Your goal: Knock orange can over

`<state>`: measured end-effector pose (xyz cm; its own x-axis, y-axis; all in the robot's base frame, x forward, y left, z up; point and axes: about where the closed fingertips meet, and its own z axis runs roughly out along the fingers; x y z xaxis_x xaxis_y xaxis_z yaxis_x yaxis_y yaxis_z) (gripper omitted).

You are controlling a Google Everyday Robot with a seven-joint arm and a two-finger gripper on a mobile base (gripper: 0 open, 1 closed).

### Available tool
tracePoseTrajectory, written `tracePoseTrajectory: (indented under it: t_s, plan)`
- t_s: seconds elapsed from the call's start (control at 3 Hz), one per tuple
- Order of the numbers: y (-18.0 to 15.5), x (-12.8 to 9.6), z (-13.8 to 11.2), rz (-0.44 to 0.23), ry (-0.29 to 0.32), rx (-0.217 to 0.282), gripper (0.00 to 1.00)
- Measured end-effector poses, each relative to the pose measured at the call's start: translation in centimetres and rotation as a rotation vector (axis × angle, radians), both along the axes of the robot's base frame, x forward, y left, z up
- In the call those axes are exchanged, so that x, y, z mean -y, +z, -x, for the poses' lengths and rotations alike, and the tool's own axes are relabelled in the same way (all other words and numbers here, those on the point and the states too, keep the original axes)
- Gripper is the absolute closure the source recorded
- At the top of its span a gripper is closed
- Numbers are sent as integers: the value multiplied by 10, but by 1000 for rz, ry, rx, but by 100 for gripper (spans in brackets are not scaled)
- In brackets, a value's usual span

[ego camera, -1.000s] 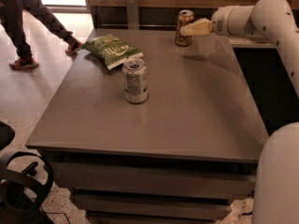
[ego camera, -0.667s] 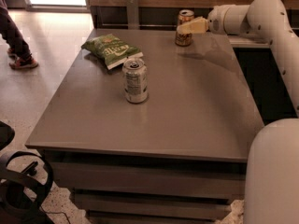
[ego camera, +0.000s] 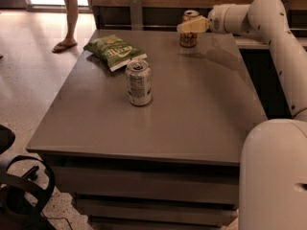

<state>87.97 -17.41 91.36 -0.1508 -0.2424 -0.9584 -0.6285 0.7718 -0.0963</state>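
Observation:
The orange can (ego camera: 188, 38) stands upright near the far edge of the grey table (ego camera: 182, 114), its silver top rim showing. My gripper (ego camera: 188, 27) reaches in from the right at the end of the white arm (ego camera: 259, 13). Its pale fingers lie across the can's upper half, in front of it and seemingly touching it. The lower part of the can shows below the fingers.
A silver-white can (ego camera: 139, 83) stands upright mid-table. A green chip bag (ego camera: 114, 51) lies at the far left of the table. A person's legs (ego camera: 69, 18) are on the floor beyond the table's far left corner. A dark wall ledge runs behind the table.
My gripper has shifted slightly left along the orange can, which still stands upright. The camera view has not shifted. The person in the background has moved.

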Motion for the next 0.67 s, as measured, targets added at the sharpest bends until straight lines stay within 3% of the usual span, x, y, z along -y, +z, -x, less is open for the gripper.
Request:
tracePoseTrajectory:
  t_s: [0.67]
  plan:
    - [-18,-7,-7,-24,5,-52,0]
